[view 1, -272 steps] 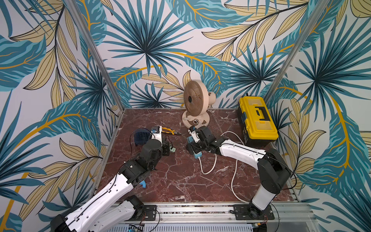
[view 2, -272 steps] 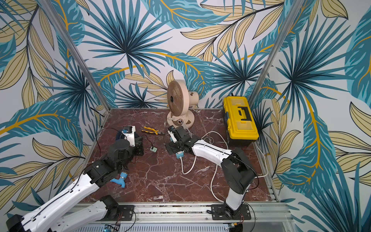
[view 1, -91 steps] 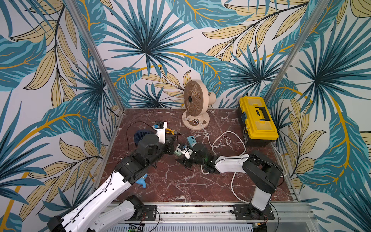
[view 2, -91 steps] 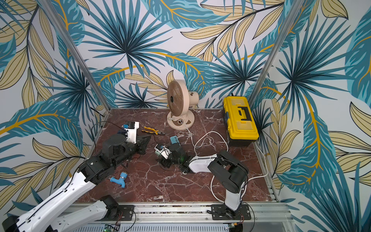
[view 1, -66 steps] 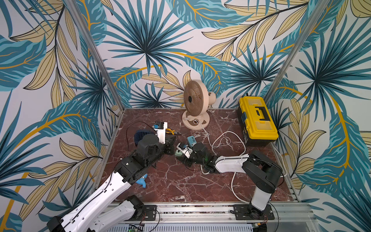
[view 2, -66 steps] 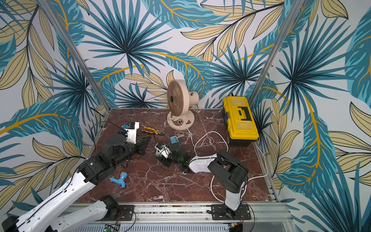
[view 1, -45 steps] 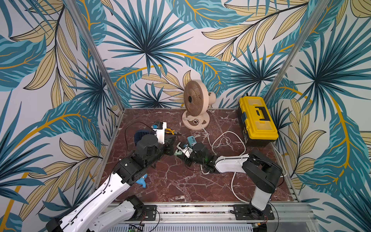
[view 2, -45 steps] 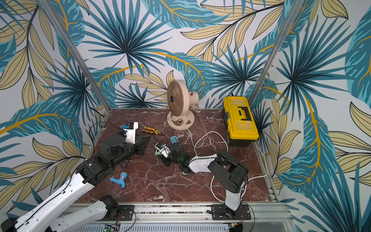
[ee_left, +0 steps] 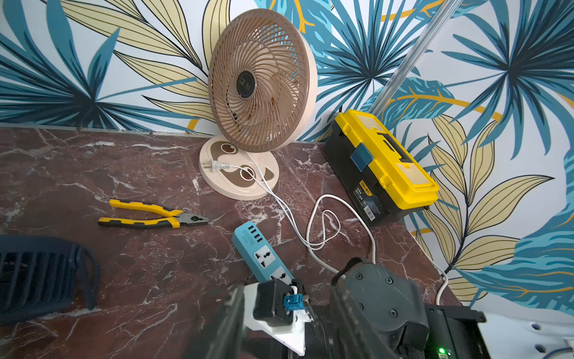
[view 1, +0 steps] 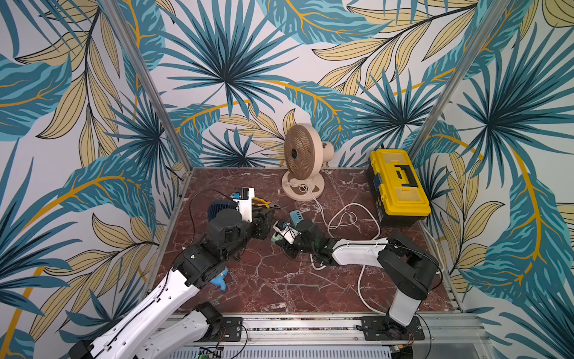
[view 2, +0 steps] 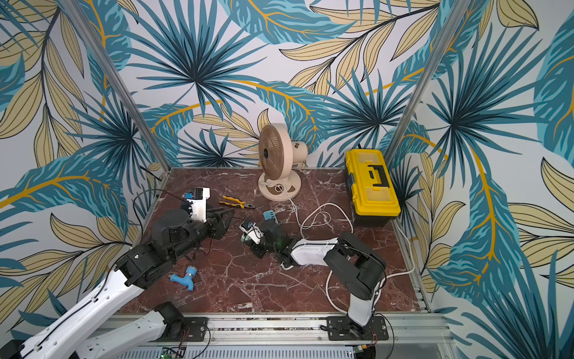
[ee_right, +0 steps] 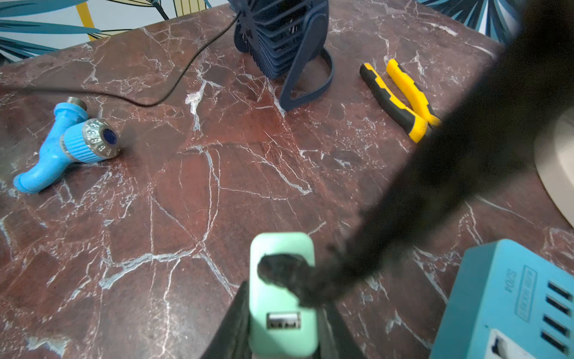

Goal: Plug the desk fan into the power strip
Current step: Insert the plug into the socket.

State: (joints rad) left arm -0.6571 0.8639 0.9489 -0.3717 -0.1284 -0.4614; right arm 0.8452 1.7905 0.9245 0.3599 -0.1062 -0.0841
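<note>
Left tool [view 2: 228,222] sits with its jaws apart over the middle of the tabletop [ee_left: 93,171]. In the right wrist view one of its fingers [ee_right: 435,174] reaches across and appears to touch the green adapter [ee_right: 279,248]. Right tool [ee_right: 282,298], just beside it, is clamped on that adapter. The power strip [ee_left: 264,258] lies flat close by, near the tabletop's middle and a little toward the far edge, with both sockets empty. The desk fan [ee_left: 257,80] stands at the middle of the far edge, its plug [ee_left: 217,164] lying loose on its base.

The two tools are crowded together, so the left finger could drag the adapter askew in the right grip when it pulls away. The adapter is not the fan's plug, so pushing it into the strip would leave the fan unpowered. The strip looks light and may skate under a push. The white cord loops [ee_left: 329,195] beside the right arm could snag.

Only the right wrist view shows the clamp and the adapter's empty port. Only the left wrist view shows the plug and the sockets clearly. The top views alone show both arms and the run of the cords.
</note>
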